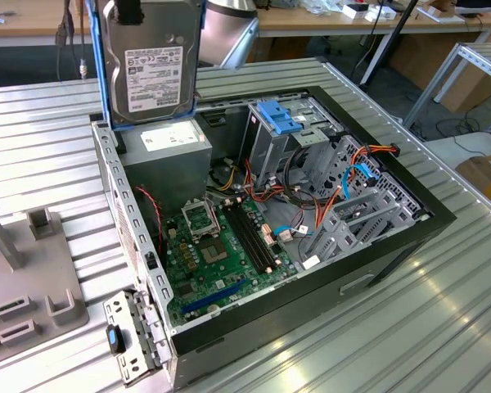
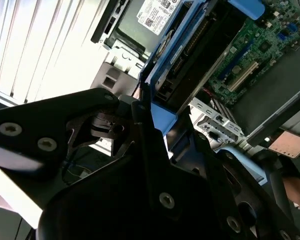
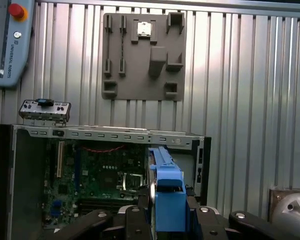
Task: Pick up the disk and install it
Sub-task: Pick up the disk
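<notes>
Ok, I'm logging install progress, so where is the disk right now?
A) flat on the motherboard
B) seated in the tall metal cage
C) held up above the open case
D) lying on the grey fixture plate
C: the gripper clamps the disk, which in the exterior view hangs upright above the power-supply box in the open case.

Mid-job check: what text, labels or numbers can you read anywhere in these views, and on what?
White label on the disk: printed lines and a barcode, too small to read.
White label on the power-supply box: too small to read.
Edge of the teach pendant: small print, too small to quote reliably.
Nothing legible enough to quote.
</notes>
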`<state>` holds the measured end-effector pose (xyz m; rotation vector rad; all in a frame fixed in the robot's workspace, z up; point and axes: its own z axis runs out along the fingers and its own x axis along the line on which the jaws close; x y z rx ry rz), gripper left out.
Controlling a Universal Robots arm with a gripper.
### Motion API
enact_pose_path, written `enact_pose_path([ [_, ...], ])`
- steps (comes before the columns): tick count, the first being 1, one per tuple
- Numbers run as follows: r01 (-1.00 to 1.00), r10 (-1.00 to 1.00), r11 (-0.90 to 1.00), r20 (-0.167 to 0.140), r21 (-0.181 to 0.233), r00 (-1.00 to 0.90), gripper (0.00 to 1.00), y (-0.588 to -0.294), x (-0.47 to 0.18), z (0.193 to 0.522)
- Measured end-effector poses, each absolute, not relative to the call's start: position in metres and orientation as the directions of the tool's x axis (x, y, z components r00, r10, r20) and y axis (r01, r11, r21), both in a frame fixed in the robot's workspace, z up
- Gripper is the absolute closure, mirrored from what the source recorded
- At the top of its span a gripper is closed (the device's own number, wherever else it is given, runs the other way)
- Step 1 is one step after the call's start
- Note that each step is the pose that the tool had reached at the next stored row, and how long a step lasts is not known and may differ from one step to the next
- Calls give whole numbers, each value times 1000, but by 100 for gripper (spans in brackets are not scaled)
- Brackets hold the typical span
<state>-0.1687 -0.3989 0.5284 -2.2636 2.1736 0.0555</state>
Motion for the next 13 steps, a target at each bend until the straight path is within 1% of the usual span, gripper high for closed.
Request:
enact_pose_path([
  [13,-999,-999,-41,-27,22,40,64,-399,-151,528],
])
